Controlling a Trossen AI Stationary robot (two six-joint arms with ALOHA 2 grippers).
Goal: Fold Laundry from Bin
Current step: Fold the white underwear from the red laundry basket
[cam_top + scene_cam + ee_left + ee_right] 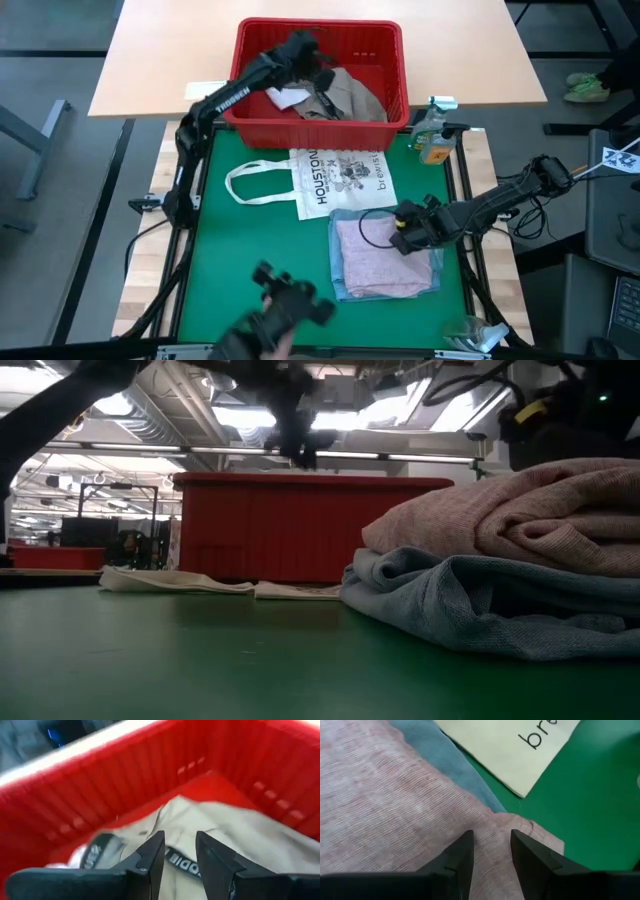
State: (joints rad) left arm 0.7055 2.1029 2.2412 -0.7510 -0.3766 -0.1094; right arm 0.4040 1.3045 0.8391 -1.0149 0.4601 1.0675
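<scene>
- Left gripper (179, 851): fingers parted a little, empty, poised over the soft khaki-grey garment (225, 830) lying just beyond their tips, inside the red slotted plastic bin (90, 790).
- This arm is the nearer one to it.
- Right gripper (491, 845): fingers slightly apart, gripping nothing, resting on the folded pale pink cloth (385, 805), which sits atop a light blue piece (445, 760).

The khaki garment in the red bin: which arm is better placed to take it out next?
The left. Its claw hangs open just above the khaki garment inside the bin, while the right claw is over the pink garment on the table.
</scene>
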